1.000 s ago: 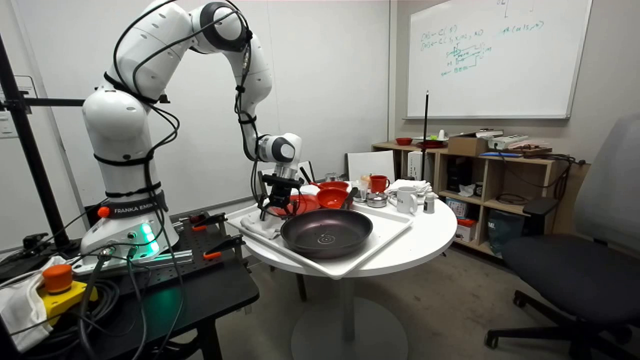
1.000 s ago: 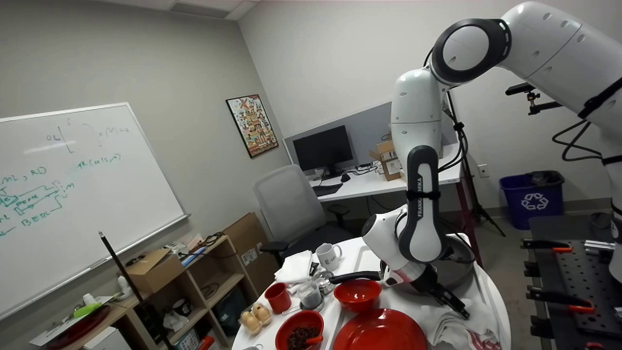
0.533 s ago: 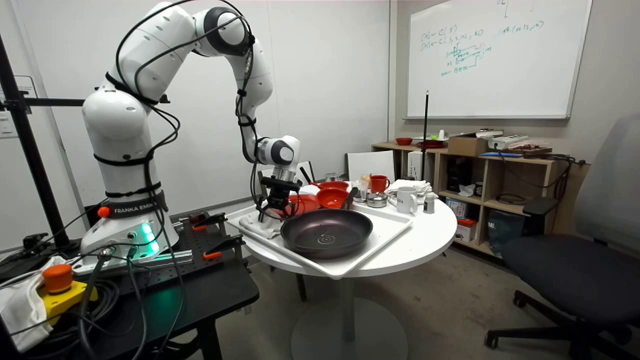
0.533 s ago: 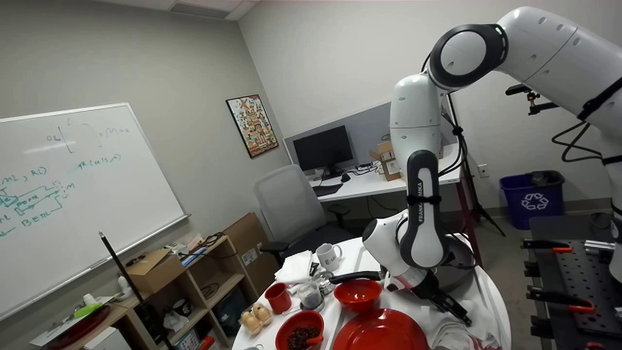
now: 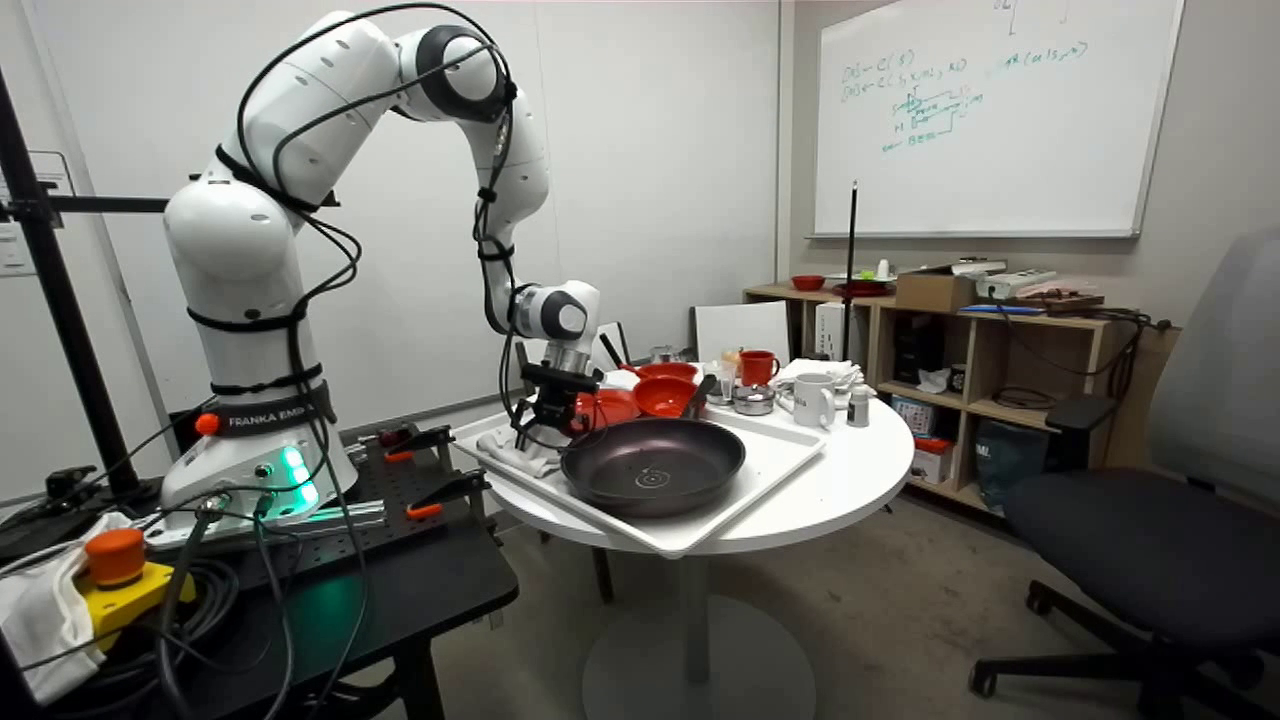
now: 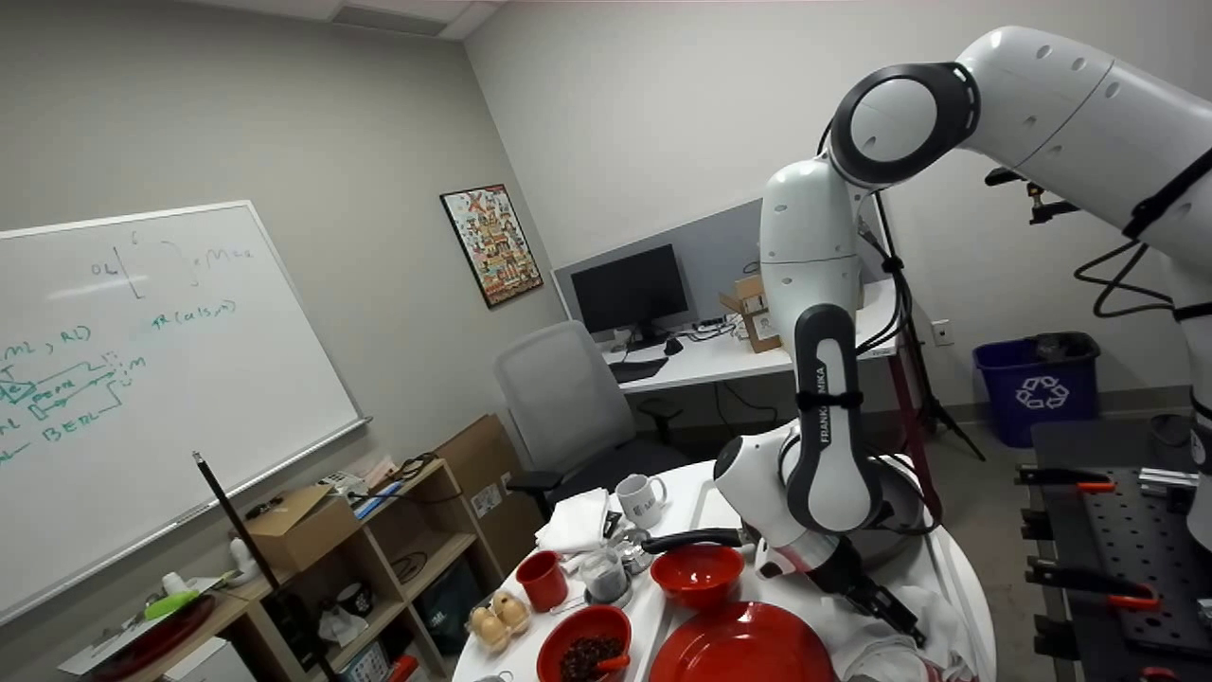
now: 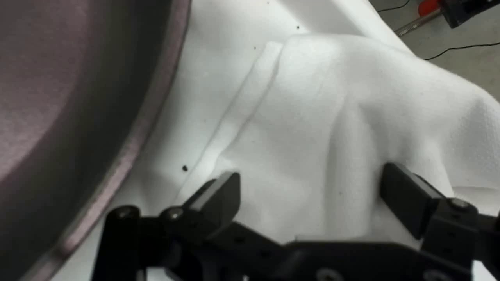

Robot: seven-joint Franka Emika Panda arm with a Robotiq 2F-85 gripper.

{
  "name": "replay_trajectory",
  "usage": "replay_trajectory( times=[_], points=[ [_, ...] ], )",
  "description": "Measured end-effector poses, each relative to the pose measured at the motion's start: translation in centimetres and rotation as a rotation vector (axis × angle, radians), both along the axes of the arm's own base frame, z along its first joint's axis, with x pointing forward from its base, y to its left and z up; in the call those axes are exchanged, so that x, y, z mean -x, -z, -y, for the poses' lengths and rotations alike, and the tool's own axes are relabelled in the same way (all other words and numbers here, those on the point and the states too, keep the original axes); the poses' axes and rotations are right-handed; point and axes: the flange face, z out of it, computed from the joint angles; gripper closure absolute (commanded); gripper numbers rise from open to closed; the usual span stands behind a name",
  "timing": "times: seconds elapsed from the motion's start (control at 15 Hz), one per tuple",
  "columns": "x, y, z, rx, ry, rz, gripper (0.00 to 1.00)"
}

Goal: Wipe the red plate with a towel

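The red plate (image 6: 743, 649) lies flat at the lower edge of an exterior view, and it is partly hidden behind the gripper in an exterior view (image 5: 607, 405). The white towel (image 7: 293, 128) lies rumpled beside the plate, and it shows in both exterior views (image 6: 933, 611) (image 5: 518, 458). My gripper (image 7: 310, 183) is open, with its fingers wide apart and towel folds between them. In the wrist view the right-hand finger appears to touch a fold. The gripper points down at the towel in both exterior views (image 6: 917, 637) (image 5: 530, 440).
A large dark pan (image 5: 655, 465) stands on the white tray (image 5: 780, 465), close beside the towel. Its rim (image 7: 129, 152) is left of the fingers. A red bowl (image 6: 698, 575), a bowl with dark contents (image 6: 584, 644), a red mug (image 6: 543, 580) and a white mug (image 6: 641, 499) stand nearby.
The arm has lowered and my gripper has come down onto the towel. The fingers stay open. The plate and pan have not moved.
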Motion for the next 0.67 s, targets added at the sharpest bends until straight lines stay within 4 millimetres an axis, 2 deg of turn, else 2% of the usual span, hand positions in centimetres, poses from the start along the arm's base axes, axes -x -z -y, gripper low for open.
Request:
replay_trajectory(
  times=[0.47,0.53,0.67],
  points=[
    [0.48,0.53,-0.37,-0.013,-0.009,-0.013,0.86],
    [0.56,0.60,-0.40,-0.014,-0.009,-0.015,0.91],
    [0.58,0.55,-0.50,-0.017,-0.010,-0.015,0.96]
  ],
)
